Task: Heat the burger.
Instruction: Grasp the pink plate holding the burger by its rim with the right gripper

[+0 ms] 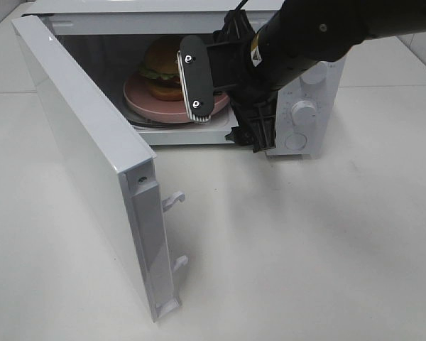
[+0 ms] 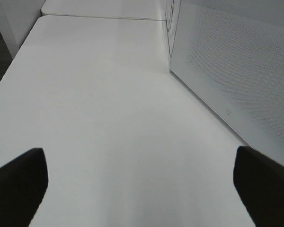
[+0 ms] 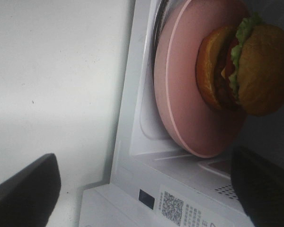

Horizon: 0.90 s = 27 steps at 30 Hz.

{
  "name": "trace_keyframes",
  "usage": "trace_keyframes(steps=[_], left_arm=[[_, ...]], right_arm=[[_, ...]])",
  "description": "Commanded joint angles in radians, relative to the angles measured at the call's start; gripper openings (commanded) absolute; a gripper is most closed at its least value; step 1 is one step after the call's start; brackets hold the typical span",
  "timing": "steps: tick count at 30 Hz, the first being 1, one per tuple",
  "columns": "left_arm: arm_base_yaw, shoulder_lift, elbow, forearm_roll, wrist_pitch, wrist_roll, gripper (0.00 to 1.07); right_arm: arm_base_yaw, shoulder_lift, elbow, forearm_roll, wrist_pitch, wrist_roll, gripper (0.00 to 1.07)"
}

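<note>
The burger (image 1: 163, 65) sits on a round pink plate (image 1: 145, 105) inside the open microwave (image 1: 309, 135). It has golden-brown bun halves with green lettuce between them. My right gripper (image 1: 226, 106) hovers at the oven's mouth just in front of the plate, open and holding nothing. One flat black finger (image 1: 195, 78) partly covers the burger. In the right wrist view the burger (image 3: 248, 71) and plate (image 3: 184, 94) lie just beyond the spread fingertips (image 3: 23, 194). My left gripper (image 2: 139, 189) is open over bare table and does not show in the exterior view.
The microwave door (image 1: 92, 156) stands swung wide toward the front left, its latch hooks (image 1: 174, 202) sticking out. The door's mesh window (image 2: 232, 66) is close beside my left gripper. Two knobs (image 1: 305, 110) are on the oven's right panel. White table (image 1: 305, 249) lies in front.
</note>
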Motion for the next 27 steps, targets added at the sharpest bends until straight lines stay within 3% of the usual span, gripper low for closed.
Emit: trace_keyframes(steps=[1,5,27], left_arm=[[0.005,-0.006,0.000,-0.004,-0.016,-0.006,1.02],[0.005,-0.006,0.000,-0.004,-0.016,-0.006,1.02],[0.005,-0.006,0.000,-0.004,-0.016,-0.006,1.02]], right_arm=[[0.007,0.016,-0.019,-0.003,-0.005,0.010,0.94],[0.008,0.080,-0.087,-0.003,-0.005,0.049,0.92],[0.006,0.271,-0.243,-0.004,-0.036,0.064,0.87]])
